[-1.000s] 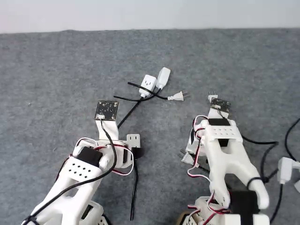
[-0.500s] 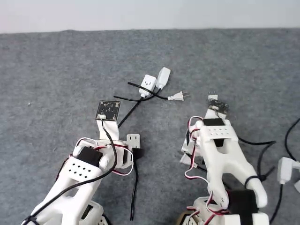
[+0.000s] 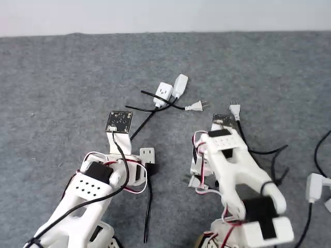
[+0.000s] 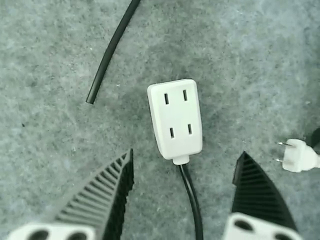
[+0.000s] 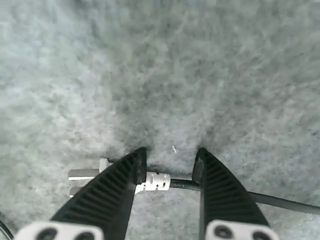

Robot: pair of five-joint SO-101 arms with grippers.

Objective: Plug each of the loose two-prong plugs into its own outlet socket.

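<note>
My left gripper (image 4: 187, 156) stood open, its two fingers (image 4: 112, 195) wide apart above the grey carpet (image 4: 260, 60). The outlet (image 4: 175, 120) lay flat just ahead of the gap between them, sockets up and touching neither finger, while a plug (image 4: 298, 156) lay just outside one finger. My right gripper (image 5: 170, 152) was open too, low over the carpet, and a second plug (image 5: 150, 181) lay across under its fingers: the prongs stuck out past one finger, the neck showed in the gap, and the cable (image 5: 280, 202) ran out past the other.
</note>
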